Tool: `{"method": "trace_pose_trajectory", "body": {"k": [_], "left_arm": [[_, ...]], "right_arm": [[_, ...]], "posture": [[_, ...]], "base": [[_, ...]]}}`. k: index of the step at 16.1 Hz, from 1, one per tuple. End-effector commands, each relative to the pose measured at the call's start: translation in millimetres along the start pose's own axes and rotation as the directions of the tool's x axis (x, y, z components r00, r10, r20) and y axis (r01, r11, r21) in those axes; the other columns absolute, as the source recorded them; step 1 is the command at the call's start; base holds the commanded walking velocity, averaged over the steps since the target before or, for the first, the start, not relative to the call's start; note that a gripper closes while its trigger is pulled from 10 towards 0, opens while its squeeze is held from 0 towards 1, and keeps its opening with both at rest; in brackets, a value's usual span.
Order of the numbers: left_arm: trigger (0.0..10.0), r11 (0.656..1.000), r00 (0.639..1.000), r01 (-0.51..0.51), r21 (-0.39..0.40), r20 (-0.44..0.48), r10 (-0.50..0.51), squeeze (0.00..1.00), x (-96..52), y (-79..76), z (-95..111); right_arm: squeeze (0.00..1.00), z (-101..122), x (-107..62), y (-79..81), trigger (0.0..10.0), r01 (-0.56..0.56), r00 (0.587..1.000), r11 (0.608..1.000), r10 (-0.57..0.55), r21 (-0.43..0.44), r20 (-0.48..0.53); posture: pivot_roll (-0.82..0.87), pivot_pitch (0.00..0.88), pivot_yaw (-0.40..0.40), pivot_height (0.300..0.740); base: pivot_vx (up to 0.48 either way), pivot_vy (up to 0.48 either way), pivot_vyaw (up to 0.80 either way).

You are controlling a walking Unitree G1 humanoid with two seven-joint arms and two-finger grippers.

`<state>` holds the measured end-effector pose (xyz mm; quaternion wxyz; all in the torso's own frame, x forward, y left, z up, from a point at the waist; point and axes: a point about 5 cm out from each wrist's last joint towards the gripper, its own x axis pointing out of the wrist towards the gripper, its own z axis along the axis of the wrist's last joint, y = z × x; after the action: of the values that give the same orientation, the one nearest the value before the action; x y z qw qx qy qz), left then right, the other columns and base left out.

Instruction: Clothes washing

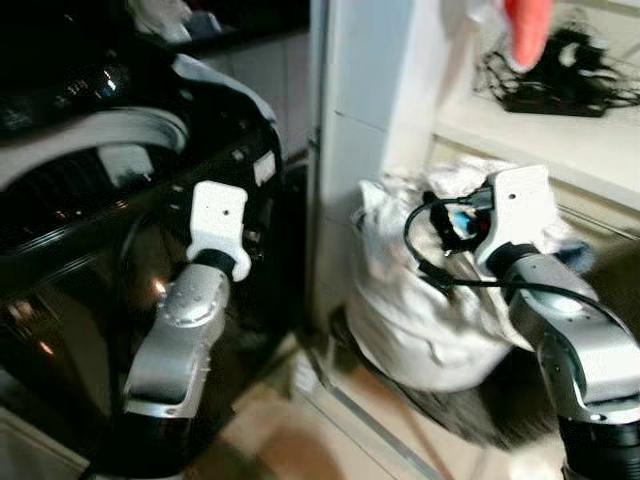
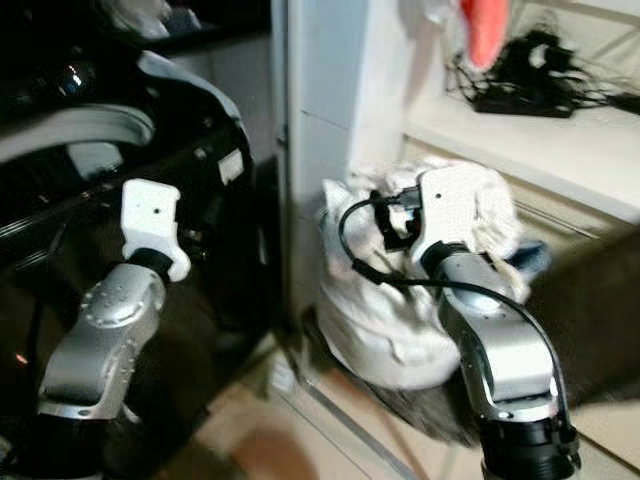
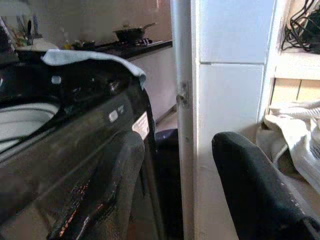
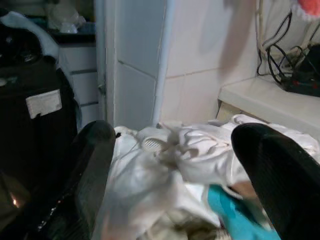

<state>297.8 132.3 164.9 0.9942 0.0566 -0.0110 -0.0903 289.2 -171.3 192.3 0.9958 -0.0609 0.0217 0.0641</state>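
**Both tools held open beside the washer and the laundry pile**

A black washing machine [image 1: 110, 230] is seen on the robot's left, with its pale drum rim [image 1: 90, 135] visible at the top and a light cloth [image 3: 95, 57] draped over its upper edge. To the right of the machine a white wall column [image 1: 365, 120] is seen, and just beyond it a heap of white laundry [image 1: 420, 300] is piled low down, under a shelf [image 1: 560, 135]. A scrap of turquoise fabric [image 4: 235, 212] is tucked in among the white pieces. A tangle of black cables [image 1: 560, 70] lies on the shelf, and something orange-red [image 1: 527, 30] hangs above it.

The left tool [image 3: 175, 195] is raised in front of the washing machine's dark front, near its right edge. Its two black fingers [image 3: 260, 190] are spread wide apart, and nothing is held between them.

The right tool [image 4: 172, 185] is held over the laundry heap, pointed at its top. Its fingers [image 4: 90, 175] are likewise spread wide, with the white cloth seen in the gap between them; whether the cloth is touched cannot be told. A black cable [image 1: 430, 260] is looped from the right wrist across the front of the heap.

In the background of the left wrist view, a pan [image 3: 132, 32] is seen on a dark bench [image 3: 130, 47].
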Motion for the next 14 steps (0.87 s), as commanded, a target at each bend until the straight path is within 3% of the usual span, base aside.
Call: {"method": "trace_pose_trajectory", "body": {"k": [1, 4, 6, 9, 12, 14], "left_arm": [[10.0, 0.999, 0.999, 0.036, -0.003, 0.008, -0.036, 0.0, 1.4, -8.4, 3.4], [10.0, 0.996, 0.997, 0.076, -0.04, -0.011, -0.077, 0.0, -1.5, -14.3, -5.6], [10.0, 1.0, 0.998, 0.029, 0.005, -0.052, -0.029, 0.0, -0.5, -9.8, -10.0], [10.0, 0.999, 0.997, 0.047, 0.017, -0.056, -0.046, 0.0, -0.5, -10.3, -10.5], [10.0, 1.0, 0.996, 0.02, -0.017, -0.085, -0.021, 0.0, 0.6, -8.4, -16.8], [10.0, 1.0, 0.998, 0.022, -0.003, -0.052, -0.023, 0.0, 2.1, -5.1, -12.4]], "right_arm": [[0.0, -1.3, -1.4, -12.3, 10.0, 0.061, 0.998, 0.998, -0.06, 0.027, -0.012], [0.0, -5.5, -2.6, -19.6, 10.0, 0.115, 0.992, 0.992, -0.113, 0.051, -0.055], [0.0, -5.8, -4.6, -11.4, 10.0, 0.045, 0.998, 0.999, -0.046, -0.02, -0.044], [0.0, -9.6, -6.8, -5.4, 10.0, 0.09, 0.995, 0.994, -0.087, 0.067, -0.049], [0.0, -12.8, -8.5, -8.5, 10.0, 0.137, 0.987, 0.99, -0.133, 0.035, -0.086], [0.0, -2.7, -6.3, -9.0, 10.0, 0.132, 0.991, 0.991, -0.131, 0.038, -0.022]], "posture": [[-0.01, 0.0, 0.002, 0.74], [-0.02, 0.0, 0.006, 0.74], [-0.02, 0.0, 0.009, 0.74], [-0.02, 0.0, 0.016, 0.74], [-0.03, 0.0, 0.023, 0.74], [-0.02, 0.0, 0.018, 0.74]], "base": [[0.311, 0.0, 0.0], [0.0, 0.0, 0.0], [0.0, -0.48, 0.0], [0.0, -0.48, 0.0], [0.0, -0.244, 0.0], [0.0, 0.0, 0.0]]}}
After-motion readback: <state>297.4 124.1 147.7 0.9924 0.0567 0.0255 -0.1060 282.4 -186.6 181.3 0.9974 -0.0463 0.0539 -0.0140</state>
